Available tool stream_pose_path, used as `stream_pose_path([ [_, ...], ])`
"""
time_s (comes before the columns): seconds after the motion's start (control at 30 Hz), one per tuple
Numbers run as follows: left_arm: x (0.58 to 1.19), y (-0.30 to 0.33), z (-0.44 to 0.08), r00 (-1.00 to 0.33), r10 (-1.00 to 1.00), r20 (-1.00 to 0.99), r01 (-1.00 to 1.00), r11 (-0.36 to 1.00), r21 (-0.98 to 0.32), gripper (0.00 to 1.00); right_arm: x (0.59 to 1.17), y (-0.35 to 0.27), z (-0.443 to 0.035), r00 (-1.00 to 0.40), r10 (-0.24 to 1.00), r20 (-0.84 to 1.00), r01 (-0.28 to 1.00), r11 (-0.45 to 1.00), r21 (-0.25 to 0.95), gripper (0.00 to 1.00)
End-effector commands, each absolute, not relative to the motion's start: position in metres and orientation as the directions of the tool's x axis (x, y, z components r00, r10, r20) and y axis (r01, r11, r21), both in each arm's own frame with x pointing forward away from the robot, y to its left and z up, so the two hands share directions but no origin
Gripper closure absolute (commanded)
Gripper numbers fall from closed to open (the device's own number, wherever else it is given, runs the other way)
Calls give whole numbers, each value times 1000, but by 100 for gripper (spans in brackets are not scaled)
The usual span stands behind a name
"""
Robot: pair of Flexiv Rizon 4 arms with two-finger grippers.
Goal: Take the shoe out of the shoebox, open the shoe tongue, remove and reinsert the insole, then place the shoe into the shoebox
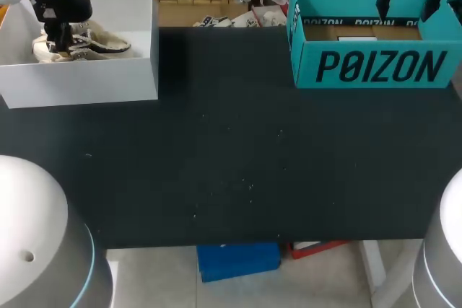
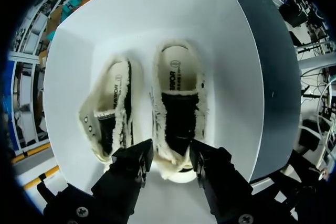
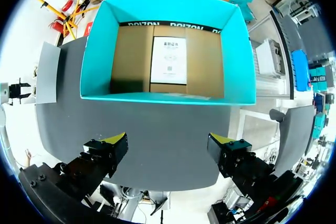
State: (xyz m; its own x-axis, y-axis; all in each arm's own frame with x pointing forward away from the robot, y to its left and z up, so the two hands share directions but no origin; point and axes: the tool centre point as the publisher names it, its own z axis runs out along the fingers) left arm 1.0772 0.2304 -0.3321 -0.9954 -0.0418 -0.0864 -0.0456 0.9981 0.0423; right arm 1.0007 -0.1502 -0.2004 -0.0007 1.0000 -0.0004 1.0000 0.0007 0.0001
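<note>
Left gripper point(image 2: 171, 160) straddles the shoe point(image 2: 178, 114) at its end; clamped or not, I cannot tell. A shallow hold might slip on lifting; right gripper point(image 3: 168, 148) gapes.

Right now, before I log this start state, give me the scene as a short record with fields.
white box: far left of table, two fleece-lined shoes inside
left gripper: down in white box, at one shoe's end
teal box: far right of table, only a paper sheet inside
right gripper: open, near teal box, holding nothing
</note>
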Motion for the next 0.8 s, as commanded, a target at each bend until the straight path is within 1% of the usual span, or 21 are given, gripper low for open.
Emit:
stream_pose_path([
  [0.03,1090,235,-352,-996,-49,-80,-53,998,39,56,1001,-150,-200,0,1000,-1,1000,0,0,0],
  [0.53,1109,226,-397,-997,-30,-64,-33,998,51,58,1001,-150,-200,0,1000,-1,1000,0,0,0],
  [0.7,1111,223,-400,-998,-24,-55,-27,998,53,64,1001,-150,-200,0,1000,-1,1000,0,0,0],
  [0.8,1110,221,-402,-999,-14,-51,-17,998,58,65,1001,-150,-200,0,1000,-1,1000,0,0,0],
])
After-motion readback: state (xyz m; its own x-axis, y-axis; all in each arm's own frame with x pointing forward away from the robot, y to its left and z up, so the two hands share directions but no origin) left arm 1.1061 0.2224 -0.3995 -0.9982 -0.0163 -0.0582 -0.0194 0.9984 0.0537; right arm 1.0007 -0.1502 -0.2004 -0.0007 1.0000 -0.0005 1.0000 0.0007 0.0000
